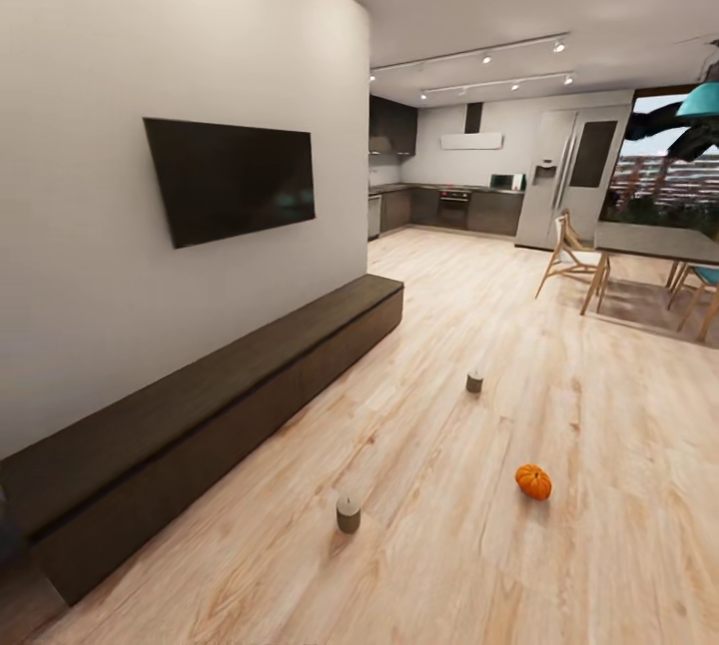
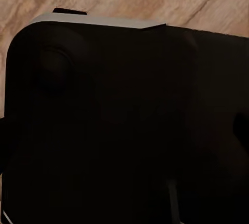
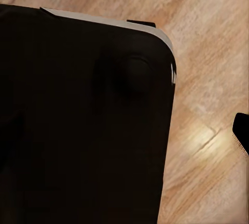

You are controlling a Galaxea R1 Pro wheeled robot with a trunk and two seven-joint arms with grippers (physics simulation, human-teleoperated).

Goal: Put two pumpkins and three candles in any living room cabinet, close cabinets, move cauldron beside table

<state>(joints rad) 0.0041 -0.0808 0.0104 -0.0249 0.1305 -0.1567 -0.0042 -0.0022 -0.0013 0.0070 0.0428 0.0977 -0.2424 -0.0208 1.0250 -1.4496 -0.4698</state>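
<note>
- Nearest to the camera is the end of the cabinet [image 1: 200, 425], the long dark-brown TV unit running from lower left up toward the middle of the frame under the wall TV [image 1: 232, 178]. All its flat fronts look closed.
- Loose stuff is sitting on the wood floor [image 1: 599, 545]: one candle [image 1: 348, 513] bottom centre, just off the cabinet; a second candle [image 1: 474, 381] further up mid-frame; one pumpkin [image 1: 533, 481] right of centre, well apart from both.
- Haven't spotted the other pumpkin, the third candle or the cauldron from here, so my guess is nothing is stowed yet.
- Pincer state: looks open on both arms. Both wrist views are mostly a dark rounded body [image 2: 124, 130] over floorboards, dark fingertips wide apart at the side edges.
- What could go wrong, imo:
  - driving in carelessly could clip the near candle and knock it over or send it rolling
  - that pumpkin is round, so a sloppy grab probably pushes it away
  - handleless drawer fronts look fiddly to open
  - a drawer left ajar afterwards would fail the "closed" bit
</note>
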